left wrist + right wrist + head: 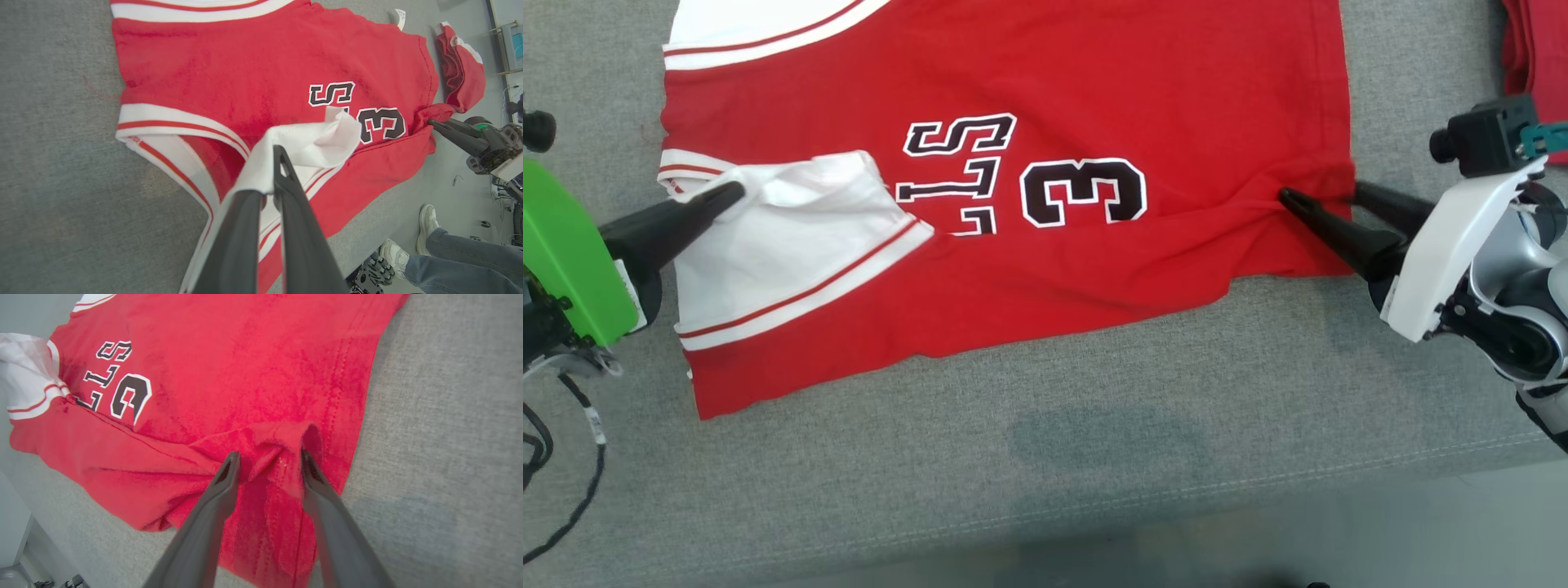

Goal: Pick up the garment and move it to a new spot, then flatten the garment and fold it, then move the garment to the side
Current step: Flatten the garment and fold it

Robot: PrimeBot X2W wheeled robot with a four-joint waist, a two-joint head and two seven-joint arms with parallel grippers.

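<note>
- We see the jersey [1045, 82] spread across the grey padded surface [1045, 490], red with white trim, and its top edge runs out of the head view
- Its black number 3 [1086, 192] and white-edged letters face up near the middle of the cloth
- Our left gripper [271, 173] is pinched narrow on the jersey, with a white flap [800, 212] of the fabric caught between its two dark fingers at the jersey's left edge
- In the left wrist view that flap drapes over one finger and is lifted off the red cloth beneath; its crumpled far end reaches the edge of the number
- Our right gripper [269, 455] stands wide at the jersey's right hem
- Its fingers [220, 490] are apart, one on each side of a raised pucker of red cloth
- Both fingertips touch the pucker, but we see no pinch on it; creases run from it across the lower part of the jersey
- The near edge of the jersey lies uneven, with bare grey surface between it and the front seam
- A second red garment [461, 73] lies bunched just past the right hem, apart from the jersey
- In the left wrist view a person's legs in jeans [457, 261] and pale shoes [427, 220] stand on the floor beside the surface
</note>
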